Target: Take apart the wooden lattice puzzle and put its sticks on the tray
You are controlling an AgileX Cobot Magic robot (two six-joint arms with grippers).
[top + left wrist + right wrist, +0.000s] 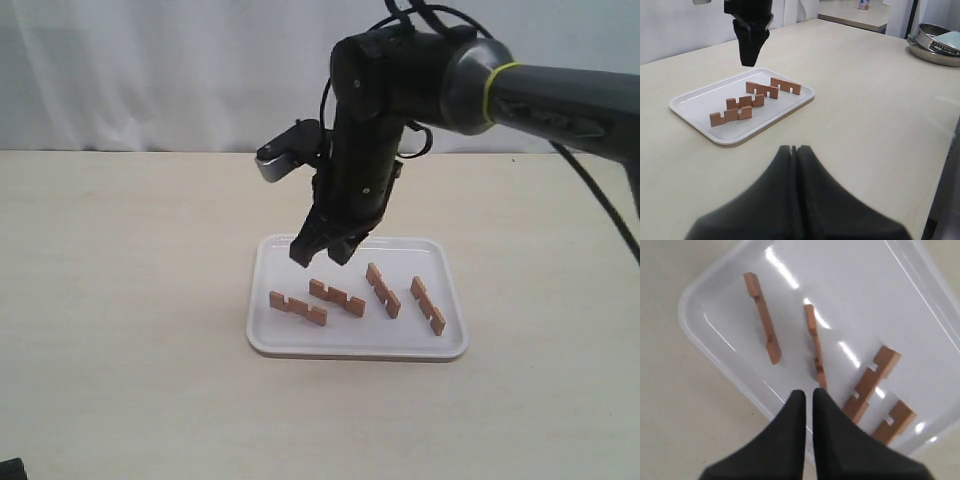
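Four light-brown notched sticks lie apart on the white tray: one at its left, a second beside it, a third right of the middle, the last at the right. No assembled lattice puzzle shows. My right gripper hangs above the tray's back left part, jaws almost together with only a thin slit and nothing between them; its own view looks down on the tray's rim. My left gripper is shut and empty over bare table, well away from the tray.
A metal bowl sits at the table's far edge in the left wrist view. A second table with a small can stands behind. A white curtain backs the table.
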